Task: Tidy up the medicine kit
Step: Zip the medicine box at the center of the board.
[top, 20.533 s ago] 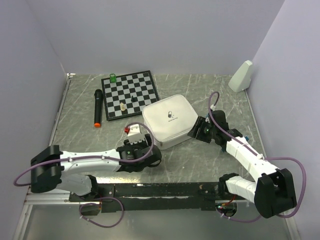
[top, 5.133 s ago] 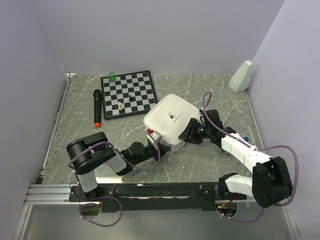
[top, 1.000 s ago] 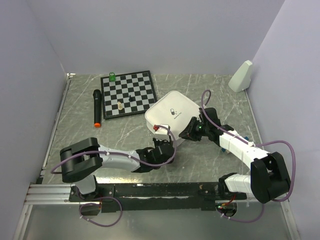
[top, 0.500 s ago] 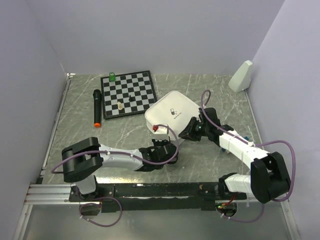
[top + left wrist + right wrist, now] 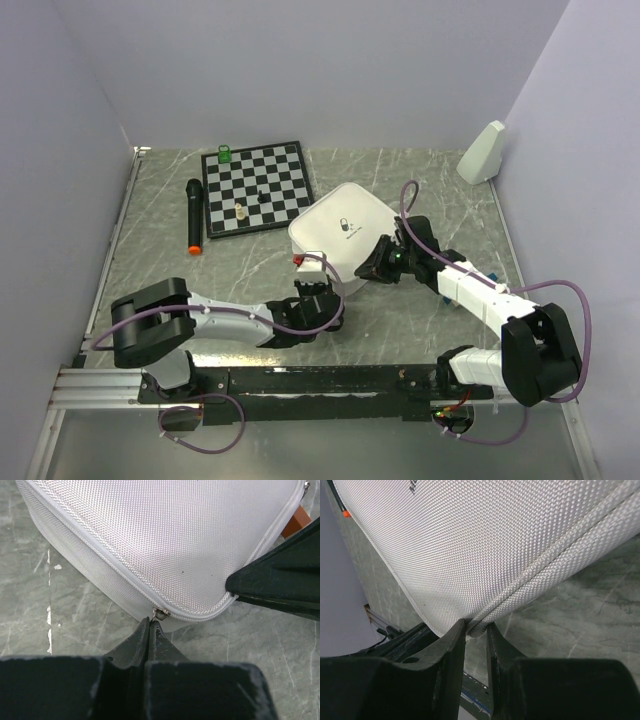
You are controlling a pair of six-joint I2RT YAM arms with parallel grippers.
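Left tool (image 5: 150, 624) clenched, tips touching zip pull (image 5: 160, 613) at medicine kit (image 5: 165, 535) corner, kit lying up-frame; right tool (image 5: 476, 627) pinches its seam.

You're working in a robot lab cell: plain lilac panels (image 5: 330, 70) wall in the grey marbled worktop (image 5: 160, 270), with a metal mounting rail (image 5: 320, 380) along its near edge.
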